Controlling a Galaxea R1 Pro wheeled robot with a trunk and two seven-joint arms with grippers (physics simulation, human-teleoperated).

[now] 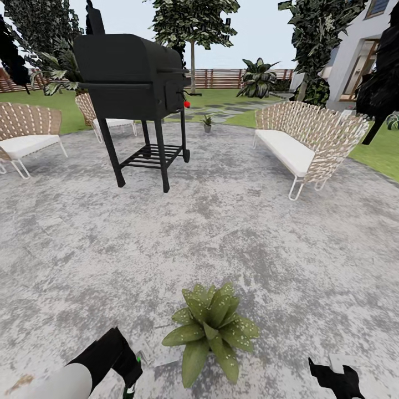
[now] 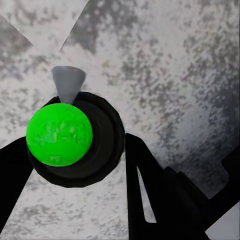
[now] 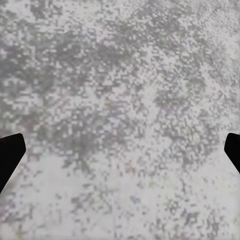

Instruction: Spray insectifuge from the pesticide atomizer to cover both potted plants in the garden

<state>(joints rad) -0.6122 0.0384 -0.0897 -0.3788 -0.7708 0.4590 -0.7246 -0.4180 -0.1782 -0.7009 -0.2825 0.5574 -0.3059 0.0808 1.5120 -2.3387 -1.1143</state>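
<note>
Speckled potted plant (image 1: 210,327) on grey patio (image 1: 233,221)

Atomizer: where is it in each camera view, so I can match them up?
Head: atomizer at the bottom edge, left of the near plant.
Left wrist: centre-left, green-topped, between the fingers.
Right wrist: mottled grey patio below the arm.
Shared landmark: that patio.
</note>
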